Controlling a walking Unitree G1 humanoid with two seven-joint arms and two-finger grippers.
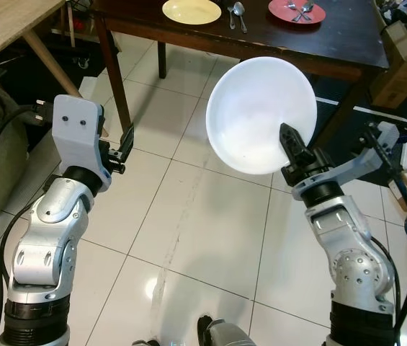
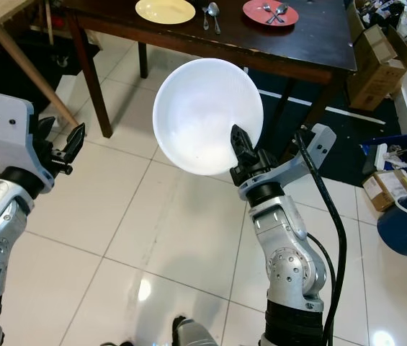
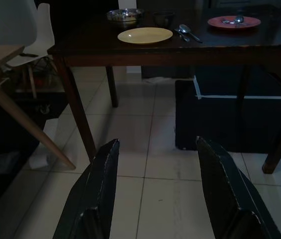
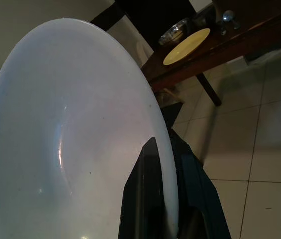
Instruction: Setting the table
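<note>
Left eye view is showing the right gripper (image 1: 289,138) pinching the rim of a white bowl (image 1: 259,114) at about its 4 o'clock edge and carrying it tilted on edge over the tiled floor (image 1: 189,238), short of the dark table (image 1: 333,50). The left gripper (image 3: 160,194) is waiting with its fingers apart and empty. Judging by the yellow plate (image 1: 191,11) at 12 o'clock and the red plate (image 1: 297,11) at 1 o'clock, the carrying step is under way, and the next move is calling for closing on the table, levelling the bowl and finding a bare spot.
</note>
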